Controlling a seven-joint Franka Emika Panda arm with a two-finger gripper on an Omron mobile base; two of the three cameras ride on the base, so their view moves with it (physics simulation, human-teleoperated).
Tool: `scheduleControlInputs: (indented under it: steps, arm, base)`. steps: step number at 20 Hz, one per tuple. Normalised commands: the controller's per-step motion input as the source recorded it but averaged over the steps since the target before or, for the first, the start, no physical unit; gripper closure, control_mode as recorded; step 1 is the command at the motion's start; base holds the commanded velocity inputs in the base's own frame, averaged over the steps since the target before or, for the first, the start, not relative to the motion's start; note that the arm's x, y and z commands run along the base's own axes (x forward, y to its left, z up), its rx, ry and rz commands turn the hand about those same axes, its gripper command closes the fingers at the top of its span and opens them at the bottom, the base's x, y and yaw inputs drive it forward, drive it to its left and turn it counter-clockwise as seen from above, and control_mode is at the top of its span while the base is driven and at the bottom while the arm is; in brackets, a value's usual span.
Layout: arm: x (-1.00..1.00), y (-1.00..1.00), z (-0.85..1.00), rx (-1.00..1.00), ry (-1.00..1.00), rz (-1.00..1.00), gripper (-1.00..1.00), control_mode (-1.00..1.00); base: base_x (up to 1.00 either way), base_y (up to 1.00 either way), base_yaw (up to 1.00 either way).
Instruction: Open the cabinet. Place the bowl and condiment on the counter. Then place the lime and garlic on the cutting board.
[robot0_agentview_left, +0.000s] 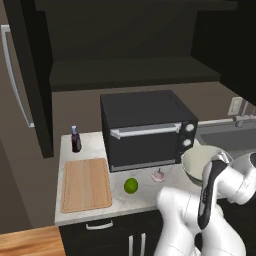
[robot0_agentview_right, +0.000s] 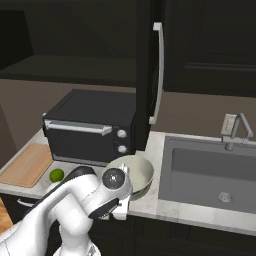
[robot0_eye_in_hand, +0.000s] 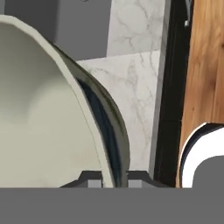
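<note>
The cabinet (robot0_agentview_left: 125, 45) stands open, its doors (robot0_agentview_right: 147, 75) swung wide and its shelf bare. My gripper (robot0_eye_in_hand: 111, 180) is shut on the rim of the cream bowl (robot0_eye_in_hand: 39, 122), one fingertip on each side of the wall. The bowl (robot0_agentview_left: 200, 161) is at counter level right of the oven, between the oven and the sink (robot0_agentview_right: 131, 172); I cannot tell whether it rests there. The purple condiment bottle (robot0_agentview_left: 75, 139) stands on the counter (robot0_agentview_left: 67, 150) behind the cutting board (robot0_agentview_left: 86, 184). The lime (robot0_agentview_left: 131, 186) and garlic (robot0_agentview_left: 159, 175) lie on the counter in front of the oven.
A black toaster oven (robot0_agentview_left: 145, 130) takes up the back of the counter. A sink (robot0_agentview_right: 210, 170) with a faucet (robot0_agentview_right: 240, 127) lies to the right of the bowl. The counter's front edge (robot0_eye_in_hand: 157, 109) runs close beside the bowl, with wood floor (robot0_eye_in_hand: 203, 65) below.
</note>
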Motion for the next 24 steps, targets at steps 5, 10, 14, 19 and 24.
scheduleControlInputs:
  steps: [5,10,14,19,24]
  arm:
    - [-0.05,0.00,0.14,-0.02,0.00,0.00,-1.00,-1.00]
    - [-0.21,0.02,0.70,0.00,0.00,0.00,-1.00,-1.00]
    - [-0.16,0.44,0.89,-0.08,0.00,0.00,-1.00,-1.00]
    - [-0.20,0.92,0.93,-0.14,0.00,0.05,-1.00,-1.00]
    - [-0.14,1.00,0.32,-0.14,0.02,0.27,-1.00,-1.00]
  base:
    - [0.00,0.00,0.00]
    - [0.00,0.00,0.00]
    - [0.00,0.00,0.00]
    - [0.00,0.00,0.00]
    - [0.00,0.00,0.00]
